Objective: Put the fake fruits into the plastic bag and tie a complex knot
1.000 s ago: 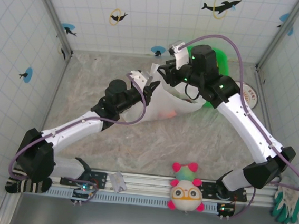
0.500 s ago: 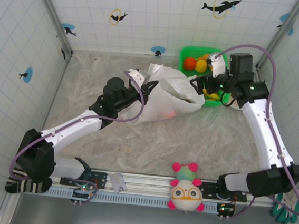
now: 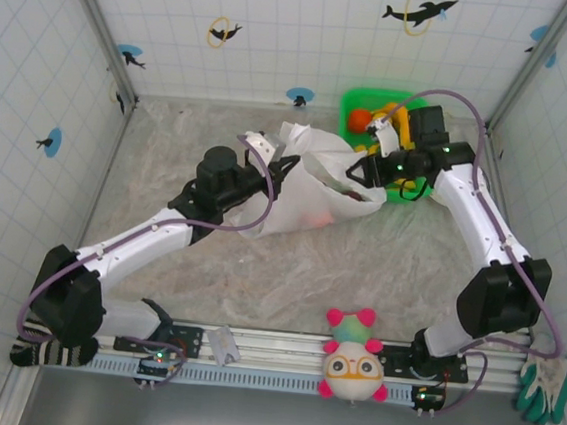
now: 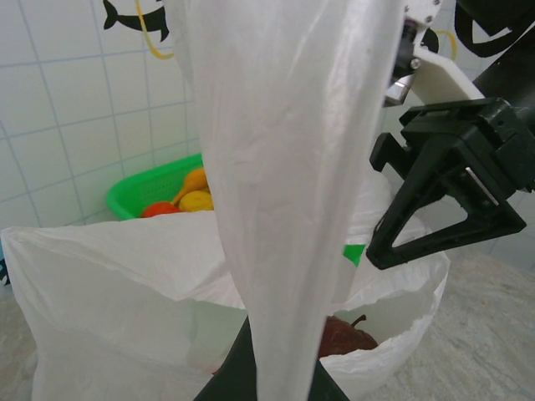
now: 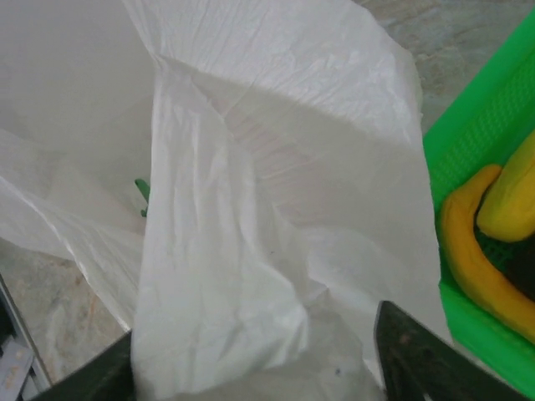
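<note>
The plastic bag [image 3: 312,180] lies open in the middle of the table, its mouth toward the right. My left gripper [image 3: 280,164] is shut on one handle strap [image 4: 284,167], which runs taut up through the left wrist view. A dark red fruit [image 4: 344,334] lies inside the bag. My right gripper [image 3: 364,166] is at the bag's right rim, its fingers [image 5: 410,355] apart with loose bag film [image 5: 242,251] between them. Yellow bananas [image 5: 468,251], an orange fruit [image 3: 359,120] and a yellow fruit [image 3: 388,112] sit in the green basket [image 3: 406,192].
The green basket stands at the back right, against the bag and under my right wrist. A round plush toy with glasses [image 3: 353,360] sits on the front rail. A green glove [image 3: 544,386] hangs at the front right corner. Tiled walls [image 3: 33,98] enclose the table.
My right arm swung from over the bag out to the right above the basket, then back to the bag's right rim. My left gripper has kept its hold on the strap.
</note>
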